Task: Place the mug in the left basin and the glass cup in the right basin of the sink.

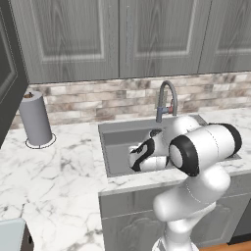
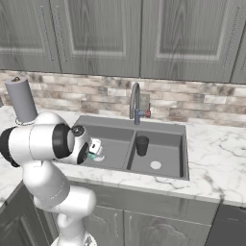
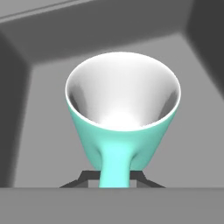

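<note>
The mug [image 3: 122, 118], teal outside and white inside, hangs in the gripper [image 3: 114, 178], whose jaws are drawn in narrow on the teal handle that runs down from the cup's body between the two dark fingertips [image 3: 85, 177]; in the hand view its wide mouth faces the camera, with grey basin walls and floor all round it. In the right base view the mug [image 2: 94, 148] shows as a small white and teal shape just past the arm's wrist, down inside the left basin of the sink [image 2: 178, 129], near that basin's front edge; whether it touches the floor I cannot tell. The glass cup [image 2: 141, 145], a dark tumbler, stands upright in the right basin close to the dividing ridge and toward the back wall, well apart from the mug, with the pale round drain [image 2: 155, 165] in front of it. The curved faucet [image 2: 137, 103] rises from the counter behind the ridge. A paper towel roll [image 1: 35, 119] stands upright on the marble counter [image 1: 59, 166] well left of the sink, near the back wall
</note>
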Motion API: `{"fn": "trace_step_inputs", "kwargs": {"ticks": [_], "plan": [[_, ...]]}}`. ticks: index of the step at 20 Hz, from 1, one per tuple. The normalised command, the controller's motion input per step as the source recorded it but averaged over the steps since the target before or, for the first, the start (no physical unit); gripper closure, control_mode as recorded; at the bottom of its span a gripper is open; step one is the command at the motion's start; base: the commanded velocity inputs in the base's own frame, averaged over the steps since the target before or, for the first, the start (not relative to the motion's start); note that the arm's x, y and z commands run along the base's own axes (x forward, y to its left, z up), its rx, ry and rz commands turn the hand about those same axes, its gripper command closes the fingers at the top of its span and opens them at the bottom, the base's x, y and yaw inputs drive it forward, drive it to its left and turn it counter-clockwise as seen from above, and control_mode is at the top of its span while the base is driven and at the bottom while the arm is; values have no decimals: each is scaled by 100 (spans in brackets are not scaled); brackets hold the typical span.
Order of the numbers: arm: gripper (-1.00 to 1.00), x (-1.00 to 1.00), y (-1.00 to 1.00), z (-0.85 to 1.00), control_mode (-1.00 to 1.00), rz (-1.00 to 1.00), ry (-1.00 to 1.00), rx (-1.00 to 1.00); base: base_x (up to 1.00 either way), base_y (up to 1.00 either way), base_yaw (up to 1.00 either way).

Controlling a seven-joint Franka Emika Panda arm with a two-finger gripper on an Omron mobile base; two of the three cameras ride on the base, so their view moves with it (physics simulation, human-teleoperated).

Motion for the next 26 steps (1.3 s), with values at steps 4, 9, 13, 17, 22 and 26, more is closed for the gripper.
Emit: {"fn": "trace_step_inputs", "kwargs": {"ticks": [4, 9, 13, 17, 22, 26], "plan": [[100, 9, 0, -11, -100, 0, 0, -3, 0, 0, 0], [100, 12, 0, -5, -100, 0, 0, 0, 0, 0, 0], [100, 18, 0, -2, -100, 0, 0, 0, 0, 0, 0], [100, 19, 0, -8, -100, 0, 0, 0, 0, 0, 0], [100, 15, 0, -26, -100, 0, 0, 0, 0, 0, 0], [100, 13, 0, -39, -100, 0, 0, 0, 0, 0, 0]]}}
